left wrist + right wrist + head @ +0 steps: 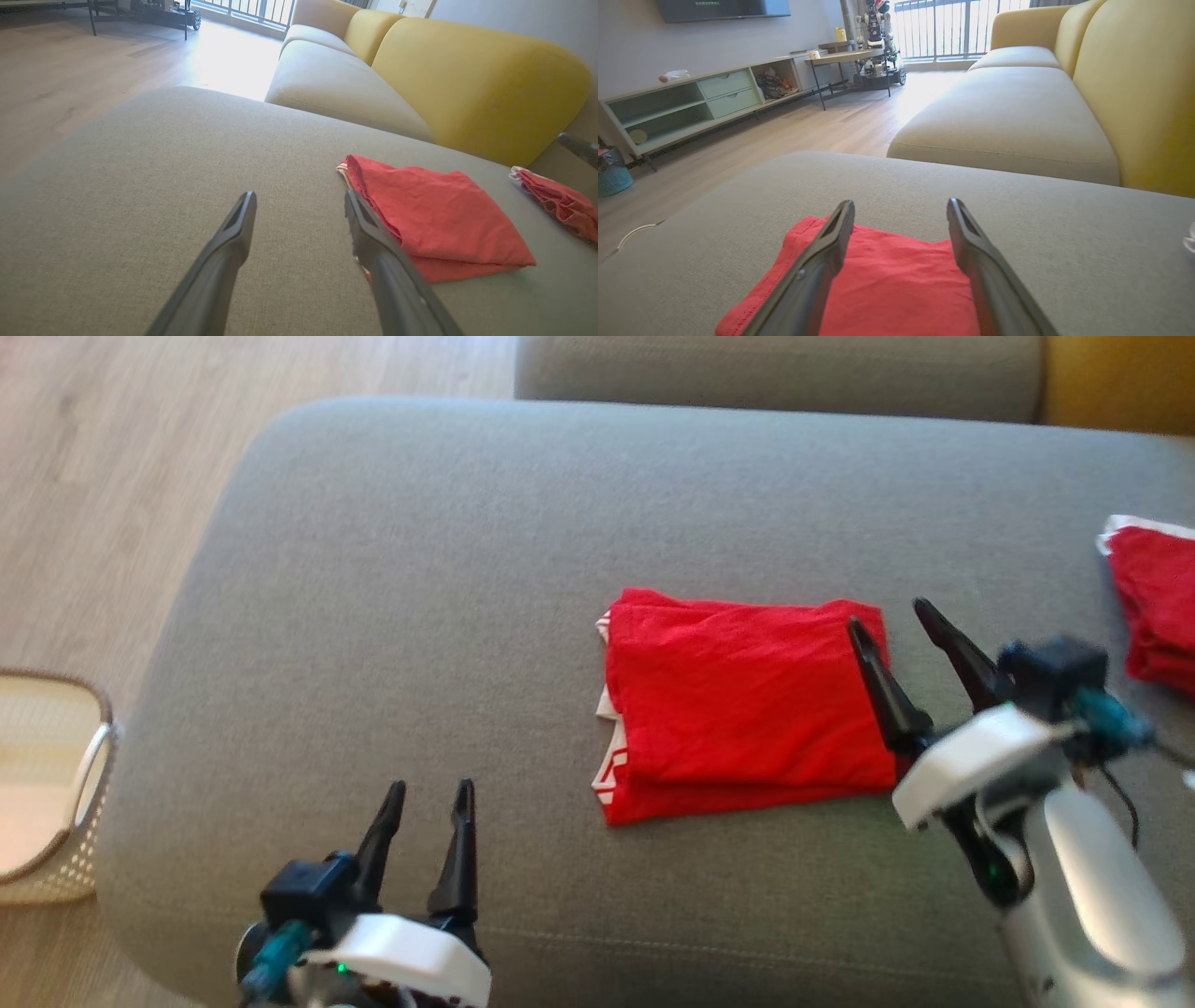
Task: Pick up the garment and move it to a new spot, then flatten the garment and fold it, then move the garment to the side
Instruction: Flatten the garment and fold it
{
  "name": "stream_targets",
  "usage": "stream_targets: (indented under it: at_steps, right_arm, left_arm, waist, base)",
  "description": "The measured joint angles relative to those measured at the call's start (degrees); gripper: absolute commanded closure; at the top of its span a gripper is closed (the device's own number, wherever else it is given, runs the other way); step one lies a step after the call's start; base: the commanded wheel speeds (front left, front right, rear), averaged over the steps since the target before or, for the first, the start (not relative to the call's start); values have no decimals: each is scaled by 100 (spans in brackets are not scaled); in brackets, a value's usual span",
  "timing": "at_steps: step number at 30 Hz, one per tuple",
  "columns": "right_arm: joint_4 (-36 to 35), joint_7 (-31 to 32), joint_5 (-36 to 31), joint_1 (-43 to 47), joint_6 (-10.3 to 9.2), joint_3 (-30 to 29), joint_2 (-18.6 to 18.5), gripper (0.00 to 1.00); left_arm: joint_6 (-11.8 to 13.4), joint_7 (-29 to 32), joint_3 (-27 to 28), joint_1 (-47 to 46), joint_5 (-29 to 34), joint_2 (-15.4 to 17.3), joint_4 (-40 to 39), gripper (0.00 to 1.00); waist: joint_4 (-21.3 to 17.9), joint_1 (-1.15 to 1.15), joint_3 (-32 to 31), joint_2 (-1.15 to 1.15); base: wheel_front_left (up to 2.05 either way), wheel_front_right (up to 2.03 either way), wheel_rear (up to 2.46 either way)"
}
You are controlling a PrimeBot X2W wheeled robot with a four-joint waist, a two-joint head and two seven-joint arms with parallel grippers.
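- Folding done, judging by the garment (747, 709): a flat red rectangle in stacked layers, white trim at its left edge, right of centre in the head view on the grey cushion (420, 569).
- Probably left to do: the shift to the side. Cannot tell whether this spot already counts as that.
- Nothing held. Left pincer (431, 784) wide, lower left of the head view, apart from the cloth. Right pincer (887, 614) wide too, at the garment's right edge, one finger over the red.
- From the head view: the whole layout, with a pale basket (56, 784) at the left edge on the wood floor and a second red cloth (1158, 607) at the right edge.
- From the left wrist view: the fold seen side-on, layers showing along its edges, and a yellow backrest (467, 84) at upper right.
- From the right wrist view: fingers spread low over the cloth's near end, touching or just above, cannot tell. Also a cabinet (691, 102) at upper left.
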Motion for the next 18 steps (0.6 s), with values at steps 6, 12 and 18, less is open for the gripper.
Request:
stream_targets:
  at_steps: [6,12,18]
  right_arm:
    - [-214,-754,-530,663,0,-390,323,0]
    - [-454,-947,-700,1437,0,-681,569,0]
    - [-802,-948,-687,2013,0,-708,589,0]
  left_arm:
    - [2,0,466,384,257,-34,-279,0]
    - [-11,0,810,753,608,-98,-482,0]
    - [-259,0,1087,991,781,-278,-495,0]
  waist:
    - [-204,0,-265,0]
    - [-469,0,-524,0]
    - [-675,0,-725,0]
  base:
    - [0,0,0]
    - [0,0,0]
    - [0,0,0]
